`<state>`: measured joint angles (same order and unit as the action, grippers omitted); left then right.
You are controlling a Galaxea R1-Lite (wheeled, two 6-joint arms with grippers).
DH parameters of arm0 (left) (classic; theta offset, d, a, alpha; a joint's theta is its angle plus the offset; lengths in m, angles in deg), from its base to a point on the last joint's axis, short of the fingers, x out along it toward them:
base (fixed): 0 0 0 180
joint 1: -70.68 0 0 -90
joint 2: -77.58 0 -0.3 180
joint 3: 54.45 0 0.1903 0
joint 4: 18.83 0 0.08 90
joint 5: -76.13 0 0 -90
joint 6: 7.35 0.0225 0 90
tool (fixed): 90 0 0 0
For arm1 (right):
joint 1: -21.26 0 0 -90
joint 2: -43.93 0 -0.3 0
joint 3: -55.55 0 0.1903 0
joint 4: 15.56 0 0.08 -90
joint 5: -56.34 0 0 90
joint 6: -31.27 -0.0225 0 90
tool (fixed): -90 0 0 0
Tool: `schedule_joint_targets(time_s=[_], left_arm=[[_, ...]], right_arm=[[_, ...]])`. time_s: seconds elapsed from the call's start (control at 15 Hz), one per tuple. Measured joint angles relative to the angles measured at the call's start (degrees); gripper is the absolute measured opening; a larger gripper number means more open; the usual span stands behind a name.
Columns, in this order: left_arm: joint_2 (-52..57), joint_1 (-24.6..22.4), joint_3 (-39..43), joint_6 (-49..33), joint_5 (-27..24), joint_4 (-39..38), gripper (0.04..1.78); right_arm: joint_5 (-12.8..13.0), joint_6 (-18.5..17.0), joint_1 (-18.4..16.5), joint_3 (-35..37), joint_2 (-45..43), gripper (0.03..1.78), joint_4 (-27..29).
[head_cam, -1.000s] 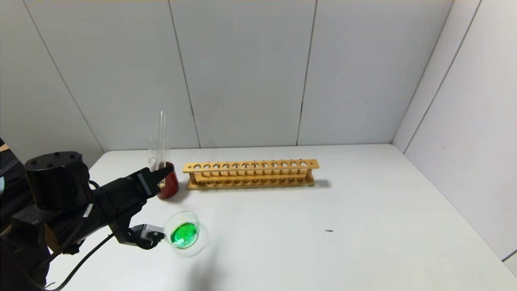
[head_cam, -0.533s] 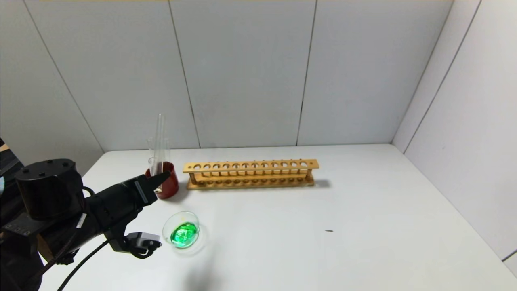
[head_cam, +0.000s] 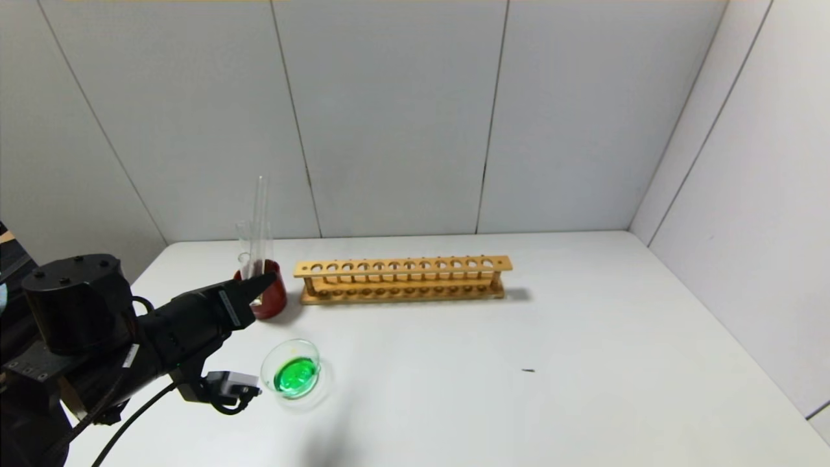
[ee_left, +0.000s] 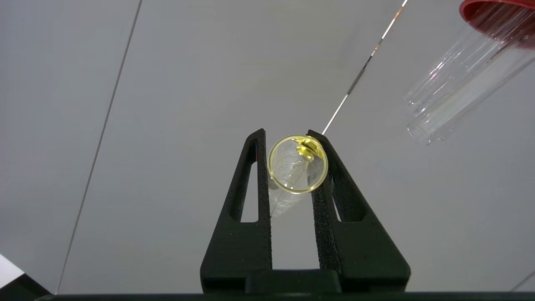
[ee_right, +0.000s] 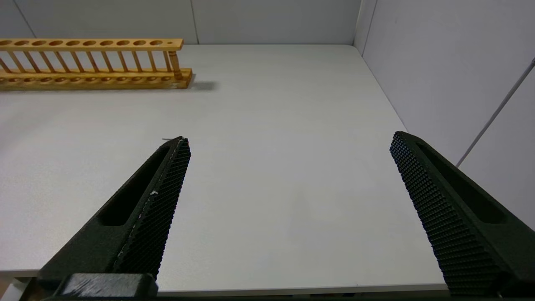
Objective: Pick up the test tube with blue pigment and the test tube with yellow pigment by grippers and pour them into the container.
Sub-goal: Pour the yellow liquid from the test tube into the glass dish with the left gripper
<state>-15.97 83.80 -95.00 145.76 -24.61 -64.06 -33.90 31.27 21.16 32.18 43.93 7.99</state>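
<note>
My left gripper is shut on the test tube with yellow pigment. In the left wrist view I see the tube end-on between the fingertips, with only a small yellow residue inside. In the head view the tube rises upright above the fingertips, at the dark red cup. The container, a clear dish, holds green liquid and sits on the table just right of and below the gripper. No tube with blue liquid shows. My right gripper is open and empty over the table's front right.
The red cup holds colourless clear tubes close to the left gripper. An empty wooden tube rack stands right of the cup and also shows in the right wrist view. Walls close off the back and right.
My left arm has barely moved, still holding the tube. The green liquid in the dish has not shifted.
</note>
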Motion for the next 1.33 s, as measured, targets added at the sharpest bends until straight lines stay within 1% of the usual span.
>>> schedule_joint_targets(time_s=[0.53,0.87,0.93,1.07,1.2,1.33], left_arm=[[0.7,0.7,0.7,2.9,0.1,-2.4,0.34],[1.1,0.6,1.1,2.4,2.3,-2.5,0.34],[1.3,0.6,1.5,1.1,3.5,-2.3,0.34],[1.7,0.5,2.3,-4.5,6.3,-1.2,0.34],[2.5,0.5,2.6,-13.2,7.8,1.6,0.34],[3.4,0.7,2.8,-22.5,7.9,2.6,0.34]], right_arm=[[0.0,0.0,0.0,0.0,0.0,1.75,0.0],[0.0,0.0,0.0,0.0,0.0,1.75,0.0],[0.0,0.0,0.0,0.0,0.0,1.75,0.0],[0.0,0.0,0.0,0.0,0.0,1.75,0.0],[0.0,0.0,0.0,0.0,0.0,1.75,0.0],[0.0,0.0,0.0,0.0,0.0,1.75,0.0]])
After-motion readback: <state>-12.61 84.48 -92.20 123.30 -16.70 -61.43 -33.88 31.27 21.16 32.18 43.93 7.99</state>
